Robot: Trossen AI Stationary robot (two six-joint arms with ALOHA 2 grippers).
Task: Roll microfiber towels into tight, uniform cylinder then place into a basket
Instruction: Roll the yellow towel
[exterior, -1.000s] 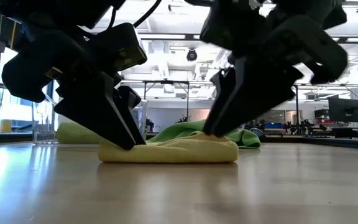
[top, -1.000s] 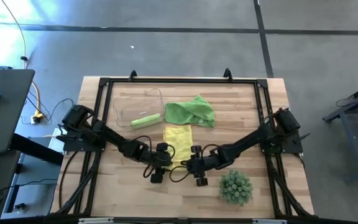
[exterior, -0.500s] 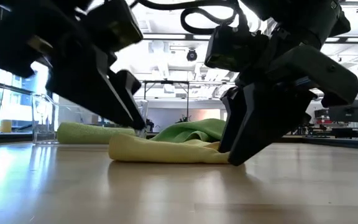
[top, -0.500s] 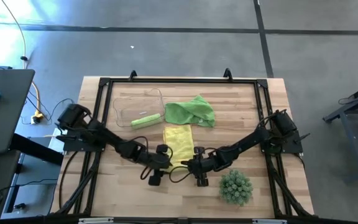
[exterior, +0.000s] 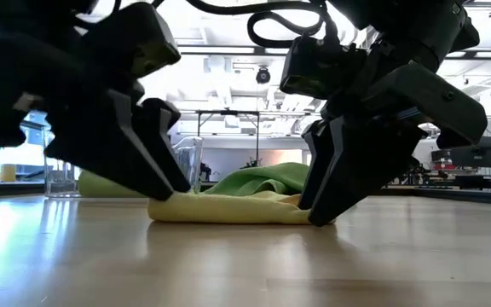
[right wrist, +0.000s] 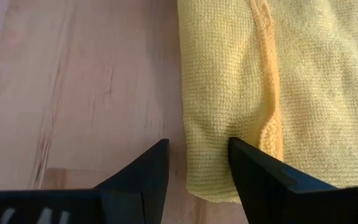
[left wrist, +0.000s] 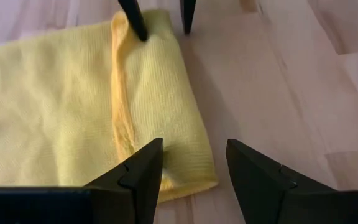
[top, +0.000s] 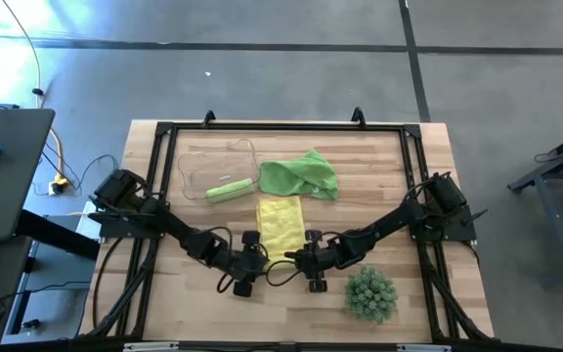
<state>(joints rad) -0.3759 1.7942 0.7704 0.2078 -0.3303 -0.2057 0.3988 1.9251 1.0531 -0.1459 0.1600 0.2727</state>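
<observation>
A yellow microfiber towel (top: 281, 223) lies flat on the table's middle, its near edge folded over into a narrow strip (left wrist: 157, 106). My left gripper (left wrist: 194, 177) stands open at that strip's left end. My right gripper (right wrist: 197, 168) stands open at its right end. A lime green towel (top: 301, 176) lies crumpled behind the yellow one. Another lime green towel, rolled up (top: 230, 189), lies in the clear basket (top: 198, 156) at the far left. My left gripper comes slanting down from the near left. One fingertip (left wrist: 146, 171) rests on the folded strip's left end (left wrist: 166, 146); the other (left wrist: 253, 177) is over bare wood beside the towel. The towel lies on the table. My right gripper comes slanting down from the near right. One fingertip (right wrist: 253, 165) sits on the folded strip's right end (right wrist: 229, 124); the other (right wrist: 145, 171) is over bare wood beside the towel's edge. Nothing is pinched.
A spiky green ball-shaped plant (top: 371, 293) sits near the table's front right, close to my right arm. A black frame (top: 281, 127) runs around the tabletop. Bare wood lies at the near left.
My left gripper has swung toward the table's near edge, lifted briefly off the towel, and come back down at the fold's left end. My right gripper has dropped from the top of the fold to table level at its right end. The yellow fold now lies lower and flatter.
</observation>
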